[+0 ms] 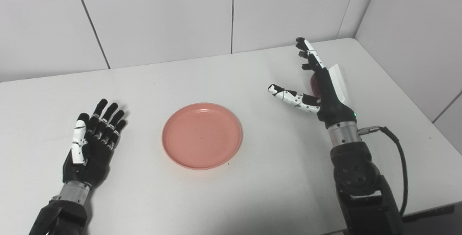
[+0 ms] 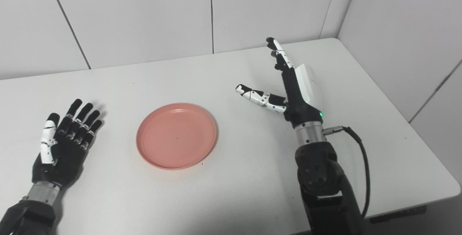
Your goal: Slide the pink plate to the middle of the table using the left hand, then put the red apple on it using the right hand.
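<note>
A pink plate (image 1: 202, 135) sits mid-surface (image 1: 252, 177); the left hand (image 1: 92, 144) lies spread beside it, while the right hand (image 1: 317, 83), fingers splayed, screens a red apple (image 1: 313, 83) near the far right corner.

Plate (image 1: 202, 135) mid-table (image 1: 231, 199) — apple (image 1: 313, 83) far right, behind the right hand (image 1: 325, 90)

Even, diffuse overhead illumination; both views are bright, with white walls and the worktop (image 1: 252, 191) rendered pale grey and low in contrast. Shadows are soft and short: a faint rim shadow lies under the near edge of the plate (image 1: 202, 135), and a blurred dark patch sits beside the fingers of the left hand (image 1: 92, 144). The near worktop edge darkens gradually toward the bottom of the frame. No hard glare; only a mild sheen on the white shell of the right hand (image 2: 299, 90). Focus is adequate throughout, with slight softness and compression noise. Wall seams appear splayed, indicating wide-angle perspective.
</note>
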